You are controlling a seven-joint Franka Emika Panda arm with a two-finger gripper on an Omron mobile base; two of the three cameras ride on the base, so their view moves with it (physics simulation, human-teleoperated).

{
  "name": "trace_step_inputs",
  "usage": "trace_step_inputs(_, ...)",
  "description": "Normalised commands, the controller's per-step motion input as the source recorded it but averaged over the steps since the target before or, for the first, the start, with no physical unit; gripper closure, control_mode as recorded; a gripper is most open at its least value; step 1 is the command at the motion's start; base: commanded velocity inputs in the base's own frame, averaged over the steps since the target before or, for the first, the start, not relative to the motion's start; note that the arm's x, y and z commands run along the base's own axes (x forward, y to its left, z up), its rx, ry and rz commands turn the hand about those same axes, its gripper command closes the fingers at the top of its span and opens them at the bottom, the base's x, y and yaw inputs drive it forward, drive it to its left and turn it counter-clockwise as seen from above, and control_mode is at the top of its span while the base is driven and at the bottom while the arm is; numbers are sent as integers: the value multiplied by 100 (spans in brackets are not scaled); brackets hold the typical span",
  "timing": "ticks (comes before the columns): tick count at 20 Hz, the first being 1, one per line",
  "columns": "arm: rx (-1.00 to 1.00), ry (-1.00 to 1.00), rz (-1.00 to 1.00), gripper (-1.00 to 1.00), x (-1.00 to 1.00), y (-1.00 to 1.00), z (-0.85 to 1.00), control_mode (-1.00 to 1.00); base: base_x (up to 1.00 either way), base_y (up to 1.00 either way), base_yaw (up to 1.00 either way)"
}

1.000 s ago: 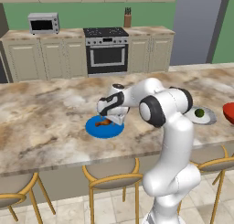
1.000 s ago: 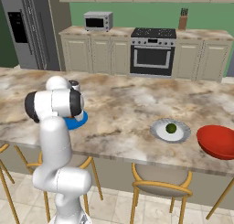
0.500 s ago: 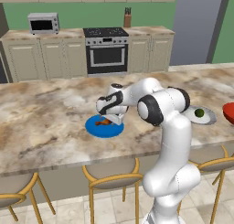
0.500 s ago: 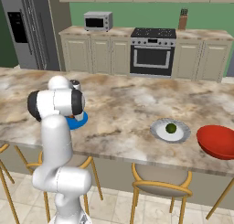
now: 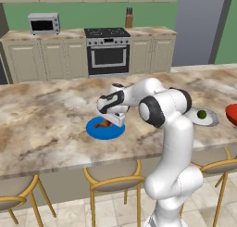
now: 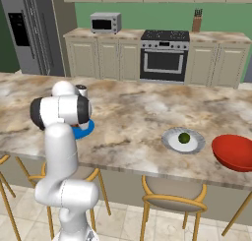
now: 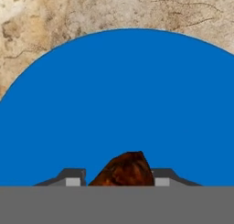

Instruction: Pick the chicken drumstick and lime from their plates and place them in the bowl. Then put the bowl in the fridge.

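Gripper (image 7: 117, 177) straddles the chicken drumstick (image 7: 123, 169) on the blue plate (image 7: 123, 104), seemingly closed on it; 0 of 2 items bowled.

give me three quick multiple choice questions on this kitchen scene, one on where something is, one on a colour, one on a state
1. Where does the lime lie?
A. on a pale plate on the counter
B. in the red bowl
C. on the blue plate

2. What colour is the plate under the chicken drumstick?
A. red
B. blue
C. white

3. How does the hand stand to the drumstick?
A. far off above the stove
B. carrying it over the bowl
C. low over the plate, one fingertip on each side of it

Answers: 1 A, the right base view shows the green ball on the pale plate beside the bowl. 2 B, the hand view shows blue around the drumstick. 3 C, the hand view shows the drumstick between the two tips.
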Motion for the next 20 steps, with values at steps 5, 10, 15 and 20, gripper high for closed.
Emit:
trace_step_inputs(5, 3, 6, -1, 100, -35, 1, 0, -100, 0, 0, 0)
trace_step_inputs(10, 6, 0, 0, 100, -29, -7, 20, -100, 0, 0, 0)
trace_step_inputs(15, 5, 0, 0, 100, -29, -20, 50, -100, 0, 0, 0)
trace_step_inputs(20, 5, 1, 0, 100, -35, -30, 54, -100, 0, 0, 0)
